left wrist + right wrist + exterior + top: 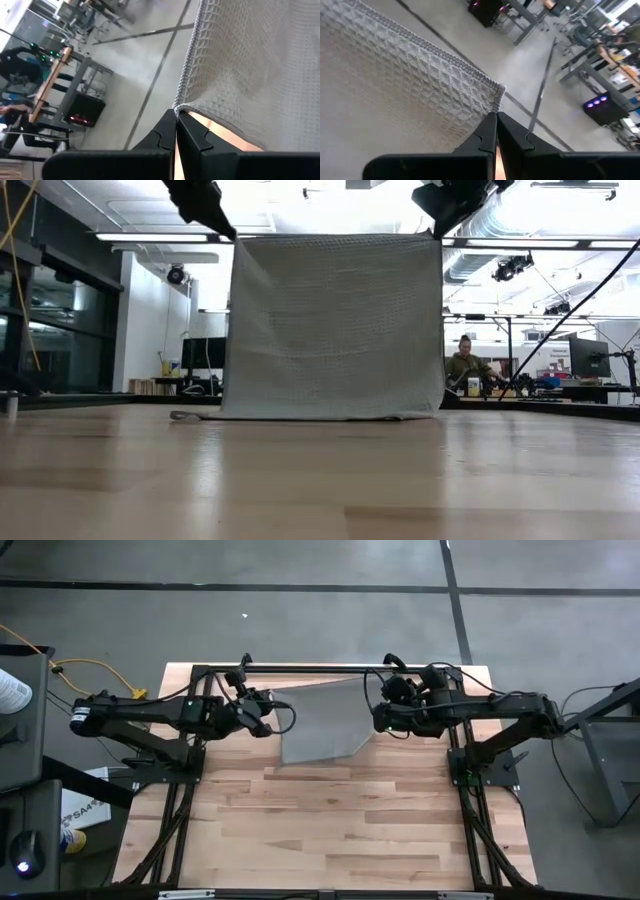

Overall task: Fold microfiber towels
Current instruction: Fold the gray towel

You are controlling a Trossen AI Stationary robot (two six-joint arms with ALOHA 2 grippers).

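One microfiber towel, light grey, waffle texture, hangs upright btwn my two hands over the far half of the desk; bottom edge rests on the wood. My left hand is pressed together, pinching one top corner. My right hand is likewise pressed together on the other top corner. Count: 1 towel, 2 hands, both gripping. Low view: one person seated in the room behind.
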